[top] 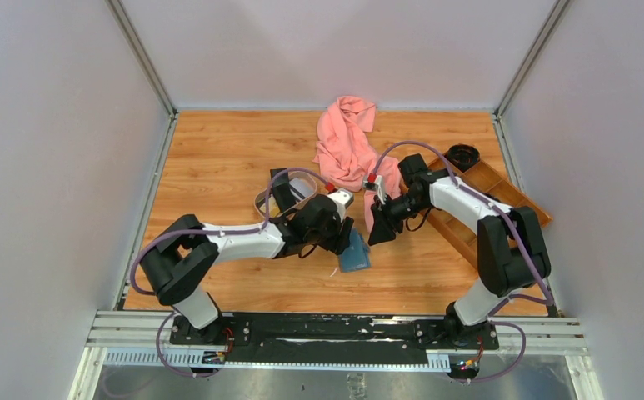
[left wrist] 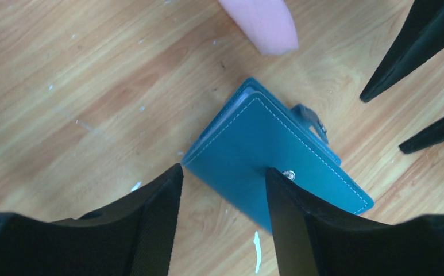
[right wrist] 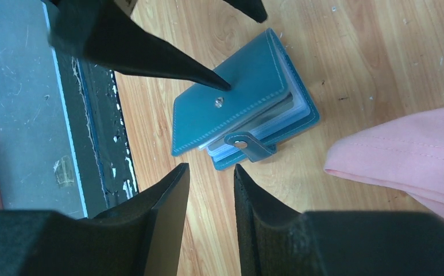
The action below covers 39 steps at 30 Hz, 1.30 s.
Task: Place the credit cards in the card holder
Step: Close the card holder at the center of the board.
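Now, left hand (left wrist: 222, 172) half open, fingertip (right wrist: 216, 82) on the folded card holder (left wrist: 254, 141), right hand (right wrist: 211, 168) slightly open, empty.

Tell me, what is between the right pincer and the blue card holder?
Just bare wooden table lies between the right pincer and the card holder, as the right wrist view shows.

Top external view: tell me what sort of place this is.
Probably a robot lab test cell: plain white panel walls, a wood-grain tabletop, and two robot arms bolted to a metal rail at its near edge.
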Each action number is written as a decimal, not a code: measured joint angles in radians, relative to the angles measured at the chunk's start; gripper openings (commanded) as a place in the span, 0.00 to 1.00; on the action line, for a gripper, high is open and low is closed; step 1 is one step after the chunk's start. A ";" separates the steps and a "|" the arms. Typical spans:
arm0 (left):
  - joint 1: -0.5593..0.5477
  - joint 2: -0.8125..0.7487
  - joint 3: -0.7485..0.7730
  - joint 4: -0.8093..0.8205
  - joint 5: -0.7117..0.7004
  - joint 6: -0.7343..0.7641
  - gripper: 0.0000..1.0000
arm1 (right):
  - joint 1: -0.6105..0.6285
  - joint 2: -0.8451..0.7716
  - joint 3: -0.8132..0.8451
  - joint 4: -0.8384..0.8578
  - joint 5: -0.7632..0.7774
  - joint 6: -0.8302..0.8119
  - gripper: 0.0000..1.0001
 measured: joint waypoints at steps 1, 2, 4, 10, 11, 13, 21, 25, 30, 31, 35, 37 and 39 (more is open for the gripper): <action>0.000 0.018 0.015 0.004 0.005 0.028 0.60 | 0.000 0.003 0.000 0.003 0.000 0.007 0.39; 0.000 0.036 0.028 0.009 0.014 0.058 0.60 | 0.000 0.006 0.000 0.004 0.000 0.011 0.39; 0.000 0.071 0.046 0.016 0.039 0.113 0.60 | 0.000 0.010 0.000 0.005 0.000 0.015 0.39; 0.029 0.157 0.088 0.046 0.132 0.200 0.49 | 0.000 0.020 0.000 0.006 0.000 0.020 0.39; 0.035 0.164 0.092 0.050 0.147 0.202 0.44 | 0.000 0.020 0.000 0.006 0.000 0.022 0.39; 0.044 0.172 0.095 0.062 0.172 0.198 0.38 | 0.000 0.022 0.000 0.009 0.000 0.037 0.40; 0.055 0.153 0.023 0.150 0.194 0.037 0.23 | -0.002 0.027 -0.009 0.055 0.047 0.122 0.40; 0.019 0.116 -0.077 0.253 0.152 -0.133 0.23 | -0.002 -0.027 -0.027 0.079 0.093 0.110 0.41; -0.086 0.108 -0.131 0.320 0.057 -0.387 0.21 | -0.003 -0.177 -0.110 0.105 0.134 -0.035 0.37; -0.103 0.108 -0.135 0.325 0.043 -0.426 0.21 | -0.004 -0.219 -0.142 0.108 0.137 -0.090 0.37; -0.142 0.122 -0.135 0.335 0.008 -0.562 0.21 | -0.006 -0.416 -0.299 0.074 0.125 -0.416 0.29; -0.145 0.140 -0.122 0.343 0.008 -0.605 0.21 | -0.006 -0.453 -0.332 0.022 0.114 -0.553 0.24; -0.151 0.158 -0.108 0.350 0.007 -0.632 0.21 | -0.006 -0.432 -0.341 -0.019 0.113 -0.676 0.22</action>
